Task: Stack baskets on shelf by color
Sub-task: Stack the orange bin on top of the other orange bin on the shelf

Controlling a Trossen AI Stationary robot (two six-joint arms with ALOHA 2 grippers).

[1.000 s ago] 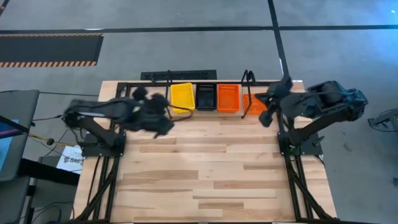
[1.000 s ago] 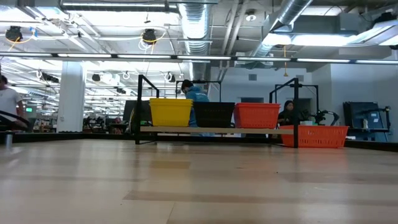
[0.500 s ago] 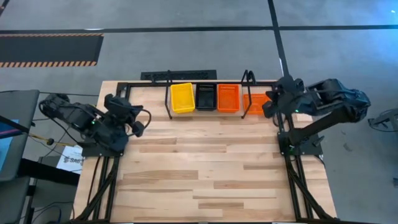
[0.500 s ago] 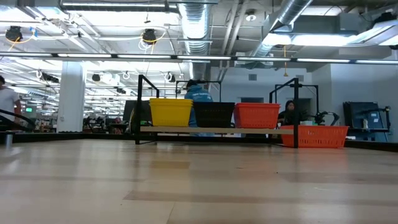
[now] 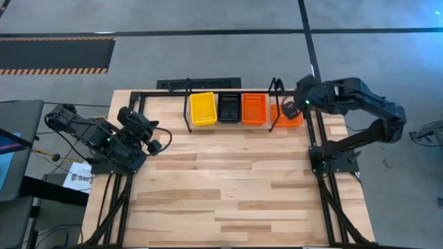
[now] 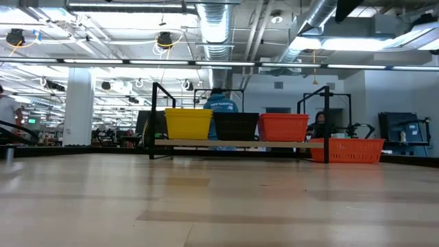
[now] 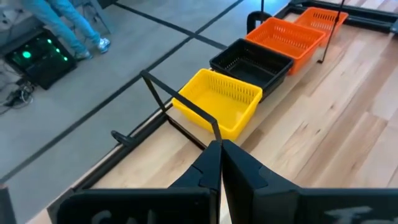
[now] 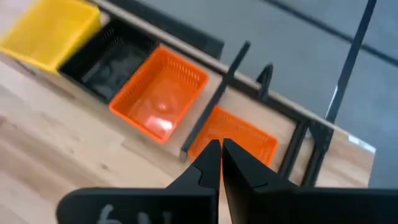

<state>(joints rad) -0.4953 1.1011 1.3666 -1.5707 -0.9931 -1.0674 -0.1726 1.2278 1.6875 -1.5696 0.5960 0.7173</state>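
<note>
Baskets [image 5: 228,108] in yellow, black and orange are seated on the shelf [image 6: 233,143]; a fourth orange basket [image 5: 291,114] is beside it. Left tool [image 5: 154,143] clenched; right tool [image 5: 299,104] nearly clenched, nothing grasped

On the shelf [image 5: 228,123], a pale wood board between black wire hoops, sit a yellow basket [image 5: 203,108], a black basket [image 5: 229,107] and an orange basket [image 5: 254,108], all with fine mesh walls. A second orange basket [image 5: 287,113] lies just beyond the shelf's end hoop. The worktop [image 5: 228,187] is light butcher-block wood in mixed tan strips. The floor [image 5: 208,55] is grey, with a black-and-orange hazard-striped mat [image 5: 55,55] well away from the shelf.
</note>
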